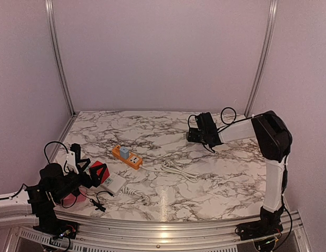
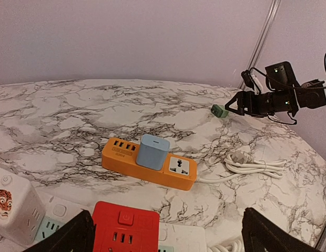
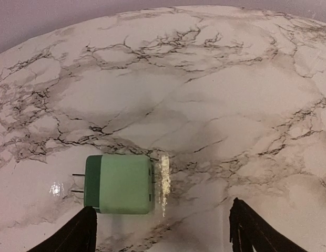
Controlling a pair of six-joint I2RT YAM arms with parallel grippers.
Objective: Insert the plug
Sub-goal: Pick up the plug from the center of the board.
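I'm holding the right arm stretched over the far right of the tabletop [image 1: 215, 178], elbow high, forearm reaching leftward, wrist tipping down. The right gripper [image 3: 162, 231] is hovering wide open and gripping nothing. The green plug [image 3: 119, 184] is lying on its side just ahead of one finger, well apart from the orange power strip [image 1: 126, 156]. The left arm is sitting folded at the near left corner, the left gripper [image 2: 168, 239] gaping fully, empty, by the red socket cube [image 2: 126, 228].
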